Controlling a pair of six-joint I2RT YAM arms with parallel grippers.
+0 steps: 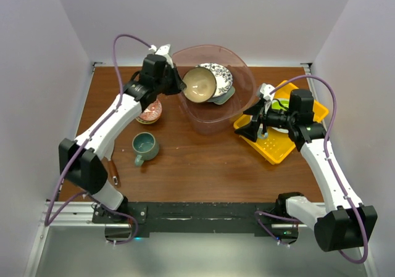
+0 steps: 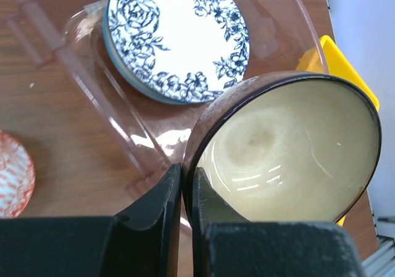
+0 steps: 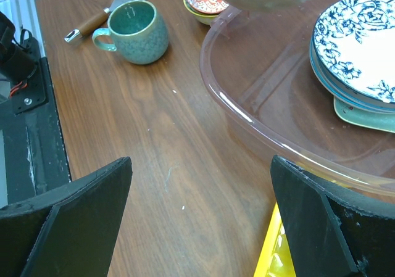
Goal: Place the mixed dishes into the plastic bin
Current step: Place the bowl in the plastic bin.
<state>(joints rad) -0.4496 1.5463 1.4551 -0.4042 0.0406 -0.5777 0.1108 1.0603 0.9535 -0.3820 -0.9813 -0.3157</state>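
Note:
My left gripper [image 1: 179, 86] is shut on the rim of a tan bowl [image 1: 199, 84] with a dark edge and holds it tilted over the left side of the plastic bin [image 1: 237, 61]. In the left wrist view the fingers [image 2: 165, 203] pinch the bowl's [image 2: 290, 153] wall. Inside the bin lie a blue floral plate [image 1: 218, 76] on a pale mint tray [image 1: 226, 96]. A red patterned bowl [image 1: 150, 111] and a teal mug [image 1: 145, 147] stand on the table left of the bin. My right gripper [image 1: 252, 126] is open and empty, high over the table beside the bin's right front.
A yellow perforated tray [image 1: 278, 148] lies under my right arm, with a white and a lime-green item partly hidden. A wooden-handled tool [image 1: 113, 171] lies near the left arm. The right wrist view shows the mug [image 3: 137, 23], the tool [image 3: 92, 21] and the bin's rim [image 3: 247, 119].

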